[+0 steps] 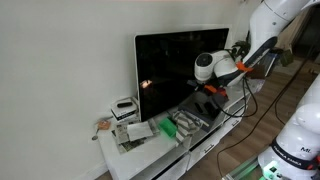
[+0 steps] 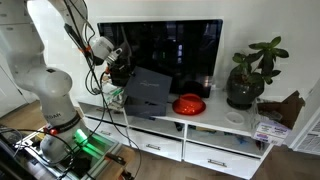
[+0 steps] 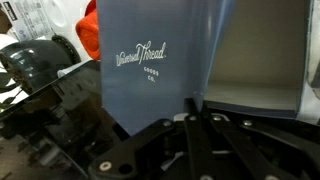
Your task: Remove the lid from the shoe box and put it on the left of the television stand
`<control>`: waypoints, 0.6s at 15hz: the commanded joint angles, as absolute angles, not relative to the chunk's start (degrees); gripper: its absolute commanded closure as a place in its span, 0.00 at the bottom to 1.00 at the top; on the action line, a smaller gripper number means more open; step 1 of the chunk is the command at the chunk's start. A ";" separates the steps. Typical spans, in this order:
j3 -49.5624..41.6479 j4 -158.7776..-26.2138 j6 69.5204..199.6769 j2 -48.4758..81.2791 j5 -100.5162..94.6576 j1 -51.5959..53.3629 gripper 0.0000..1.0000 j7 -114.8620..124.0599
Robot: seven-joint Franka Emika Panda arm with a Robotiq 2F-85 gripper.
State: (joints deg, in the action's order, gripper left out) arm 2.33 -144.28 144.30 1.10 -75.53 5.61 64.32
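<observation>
My gripper [image 2: 121, 70] is shut on one edge of the dark grey lid [image 2: 150, 88] and holds it tilted above the shoe box [image 2: 142, 108], in front of the TV. In the wrist view the lid [image 3: 150, 60] fills the middle, with "Universal Thread" printed on it, and my fingers [image 3: 195, 108] pinch its near edge. In an exterior view the gripper [image 1: 207, 90] holds the lid [image 1: 200, 104] over the open box [image 1: 188, 122], which has light items inside. The box stands on the white television stand [image 2: 225, 125], which also shows in an exterior view [image 1: 150, 160].
The big black TV [image 2: 170, 50] stands right behind the lid. A red hat [image 2: 188, 103] sits beside the box, with a potted plant [image 2: 245, 80] further along. A small white-and-black device [image 1: 125, 106] stands at the stand's other end. Cables hang from the arm.
</observation>
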 commanded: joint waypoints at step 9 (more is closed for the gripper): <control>6.42 -151.88 136.51 -13.28 -66.47 7.69 0.99 54.66</control>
State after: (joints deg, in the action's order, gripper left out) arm 4.70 -147.29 138.31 -7.30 -72.41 5.83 60.46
